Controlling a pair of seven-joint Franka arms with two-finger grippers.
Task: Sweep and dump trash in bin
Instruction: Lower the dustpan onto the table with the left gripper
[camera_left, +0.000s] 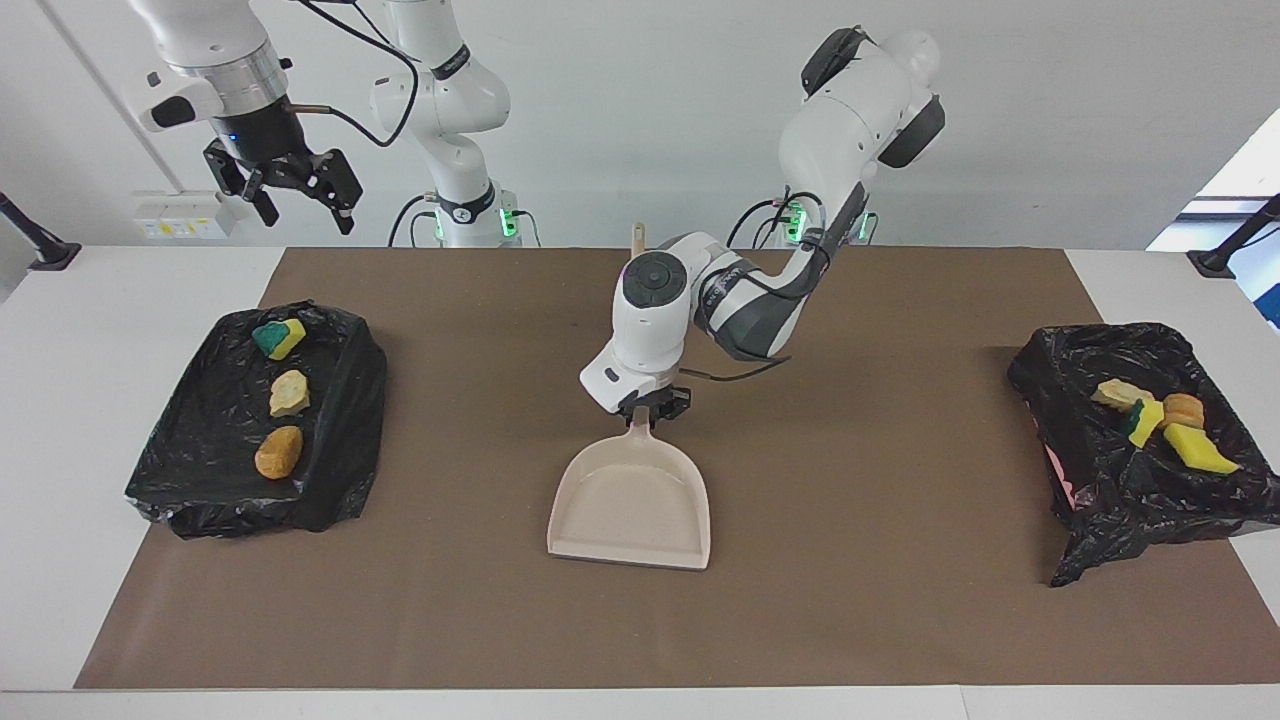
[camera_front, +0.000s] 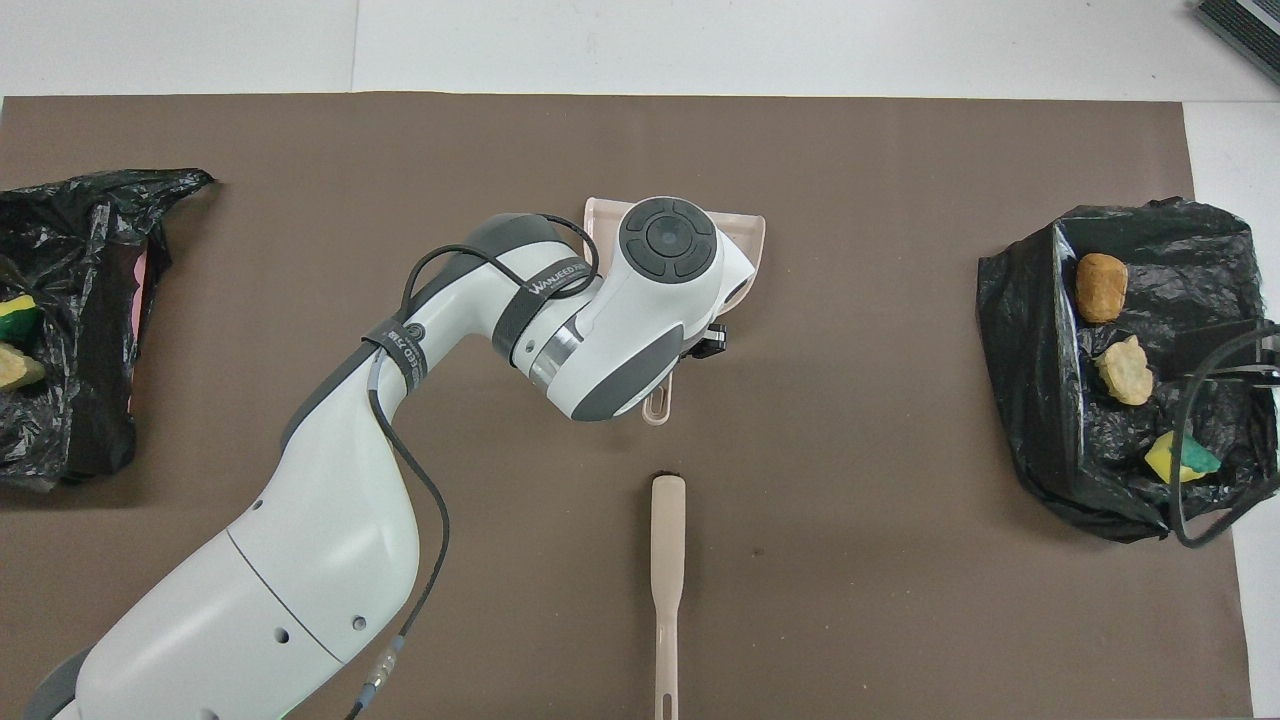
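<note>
The beige dustpan lies flat on the brown mat at mid-table, its mouth facing away from the robots. My left gripper is low over its handle and opening to let go of it. My right gripper hangs open and empty, high above the right arm's end of the table. Trash lies in both black-lined bins. The bin at the right arm's end holds a green-backed sponge, a tan chunk and an orange-brown chunk. The bin at the left arm's end holds several scraps.
A beige brush lies on the mat nearer to the robots than the dustpan, in line with its handle. The left arm's forearm and wrist cover most of the dustpan from above. The brown mat covers the table between the bins.
</note>
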